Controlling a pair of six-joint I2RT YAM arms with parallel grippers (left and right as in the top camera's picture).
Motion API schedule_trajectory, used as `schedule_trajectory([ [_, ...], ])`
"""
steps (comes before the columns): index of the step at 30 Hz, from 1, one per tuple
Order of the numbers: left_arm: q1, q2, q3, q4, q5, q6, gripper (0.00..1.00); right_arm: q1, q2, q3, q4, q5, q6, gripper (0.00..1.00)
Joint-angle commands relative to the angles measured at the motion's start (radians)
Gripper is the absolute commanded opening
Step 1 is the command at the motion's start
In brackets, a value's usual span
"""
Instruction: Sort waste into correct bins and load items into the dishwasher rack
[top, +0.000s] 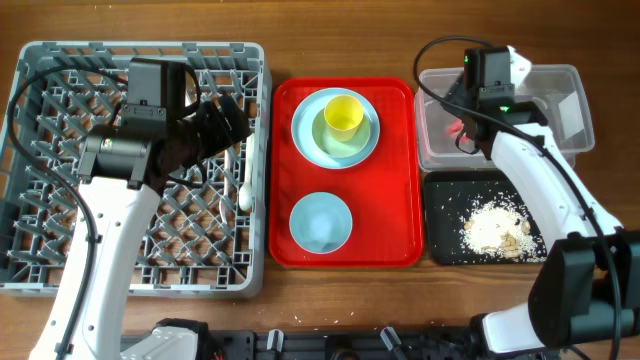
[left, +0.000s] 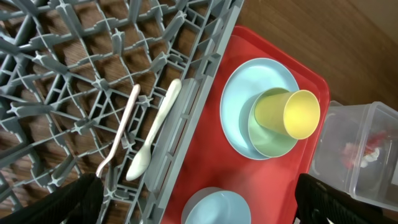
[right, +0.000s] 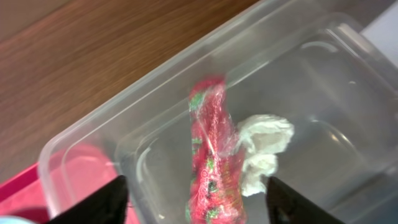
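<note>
**A:** Start at the left claw (top: 228, 120). What's it doing?

**B:** It's released. In the wrist view its dark fingers (left: 74, 199) stand wide apart with nothing between them. It hangs over the right side of the dishwasher rack (top: 40, 270). The white fork (left: 121, 134) and spoon (left: 155, 134) lie side by side on the lattice below it, just inside the wall.

**A:** And what's left to load?

**B:** Everything on the red tray (top: 400, 240), just beside the rack. From that claw the yellow cup (top: 343, 113) lies to the robot's right, across the rack wall. It stands upright, mouth up, so its long axis is vertical. It sits inside the pale green bowl (top: 345, 145), which rests on the light blue plate (top: 305, 130). The small light blue bowl (top: 320, 222) sits apart, nearer the robot.

**A:** Which arm should go?

**B:** The left one, I'd judge. Its forearm reaches diagonally over the rack and the claw already points toward the tray.

**A:** And the right claw (right: 199, 205)?

**B:** Also released, poised above the clear tub (right: 87, 134), where the red wrapper (right: 211, 143) and white tissue (right: 264, 140) lie touching. The food scraps (top: 495, 228) are in the black tray (top: 445, 245) on the tabletop (top: 330, 40).
</note>
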Motion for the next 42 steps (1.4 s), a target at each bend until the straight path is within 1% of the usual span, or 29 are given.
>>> schedule_trajectory([
  [1,0.003,-0.011,0.004,0.003,0.007,-0.013,1.0,0.0,-0.088,0.016,-0.027,-0.084,-0.064,0.78],
  [5,0.003,-0.011,0.004,0.003,0.007,-0.013,1.0,0.0,-0.374,0.023,-0.106,-0.222,-0.063,0.78],
  [7,0.003,-0.011,0.004,0.003,0.007,-0.013,1.0,0.0,-0.592,0.023,-0.168,-0.22,-0.06,0.78],
  [9,0.003,-0.011,0.004,0.003,0.007,-0.013,1.0,0.0,-0.777,0.023,-0.227,-0.153,-0.052,0.81],
  [10,0.003,-0.011,0.004,0.003,0.007,-0.013,1.0,0.0,-0.858,0.023,-0.255,-0.103,-0.035,0.85],
  [11,0.003,-0.011,0.004,0.003,0.007,-0.013,1.0,0.0,-0.992,0.023,-0.308,-0.005,-0.006,0.93],
  [12,0.003,-0.011,0.004,0.003,0.007,-0.013,1.0,0.0,-1.086,0.023,-0.358,0.051,-0.002,0.95],
  [14,0.003,-0.011,0.004,0.003,0.007,-0.013,1.0,0.0,-1.207,0.023,-0.439,0.106,0.021,0.95],
  [16,0.003,-0.011,0.004,0.003,0.007,-0.013,1.0,0.0,-1.347,0.023,-0.565,0.194,0.151,0.95],
  [17,0.003,-0.011,0.004,0.003,0.007,-0.013,1.0,0.0,-1.401,0.023,-0.61,0.237,0.193,0.96],
  [20,0.003,-0.011,0.004,0.003,0.007,-0.013,1.0,0.0,-1.537,0.022,-0.671,0.299,0.24,0.98],
  [21,0.003,-0.011,0.004,0.003,0.007,-0.013,1.0,0.0,-1.566,0.022,-0.674,0.298,0.248,1.0],
  [24,0.003,-0.011,0.004,0.003,0.007,-0.013,1.0,0.0,-1.599,0.022,-0.708,0.298,0.312,1.0],
  [28,0.003,-0.011,0.004,0.003,0.007,-0.013,1.0,0.0,-1.598,0.013,-0.842,0.298,0.533,1.0],
  [30,0.003,-0.011,0.004,0.003,0.007,-0.013,1.0,0.0,-1.598,0.013,-0.935,0.298,0.695,1.0],
  [33,0.003,-0.011,0.004,0.003,0.007,-0.013,1.0,0.0,-1.598,0.013,-1.088,0.298,0.984,1.0],
  [34,0.003,-0.011,0.004,0.003,0.007,-0.013,1.0,0.0,-1.598,0.013,-1.147,0.298,1.115,1.0],
  [35,0.003,-0.011,0.004,0.003,0.007,-0.013,1.0,0.0,-1.599,0.009,-1.151,0.298,1.217,1.0],
  [36,0.003,-0.011,0.004,0.003,0.007,-0.013,1.0,0.0,-1.598,0.005,-1.154,0.29,1.36,1.0],
  [37,0.003,-0.011,0.004,0.003,0.007,-0.013,1.0,0.0,-1.598,0.003,-1.158,0.29,1.453,1.0],
  [38,0.003,-0.011,0.004,0.014,0.007,-0.013,1.0,0.0,-1.598,0.002,-1.152,0.291,1.511,1.0],
  [39,0.003,-0.011,0.004,0.054,0.007,-0.014,1.0,0.0,-1.598,0.002,-1.158,0.291,1.51,1.0],
  [41,0.003,-0.011,0.004,0.08,0.028,-0.014,1.0,0.0,-1.598,0.002,-1.158,0.291,1.511,1.0],
  [42,0.002,-0.011,0.004,0.072,0.081,-0.013,1.0,0.0,-1.598,0.002,-1.158,0.291,1.51,1.0],
])
